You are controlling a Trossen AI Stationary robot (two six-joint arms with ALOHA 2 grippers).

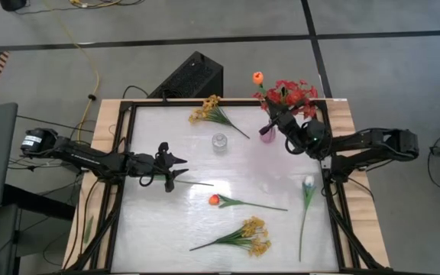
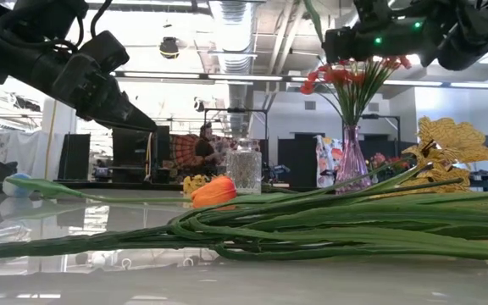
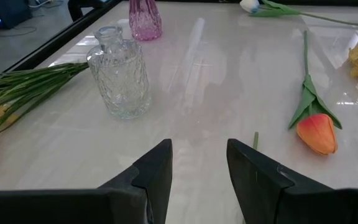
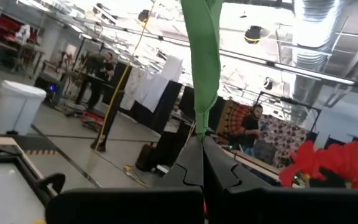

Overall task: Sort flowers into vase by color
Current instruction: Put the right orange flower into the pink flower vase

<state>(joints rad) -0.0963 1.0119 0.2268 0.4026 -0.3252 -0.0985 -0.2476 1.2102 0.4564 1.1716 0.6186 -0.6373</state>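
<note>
The right end effector [image 1: 275,116] hangs over the far right corner of the desk [image 1: 281,183], its fingers pressed together on the green stem of an orange tulip [image 1: 257,77] — the blossom sticks out past the far edge of the desk, and in the right wrist view the stem [image 4: 205,56] rises straight out from between the closed fingers. Right beside it stands a pink vase [image 1: 267,134] with a red blossom spray [image 1: 295,94] already in it; seen from table height the red blossoms [image 2: 346,74] fan out above the vase's narrow neck. A clear cut-glass vase [image 1: 219,141] stands near the middle of the far half, with nothing in it. The left end effector [image 1: 176,169] sits low over the left side of the desk with its fingers [image 3: 154,174] apart and nothing between them, pointing toward the clear vase [image 3: 120,74]. The rest of the flowers lie flat on the desk: a yellow spray [image 1: 207,109] near the far edge just left of the clear vase, a second orange tulip [image 1: 215,200] near the middle with its stem running right, a white tulip [image 1: 308,183] along the right side — stem pointing toward the near edge — and another yellow spray [image 1: 252,234] close to the near edge. Beyond the desk, a person [image 2: 204,149] stands in the room.
</note>
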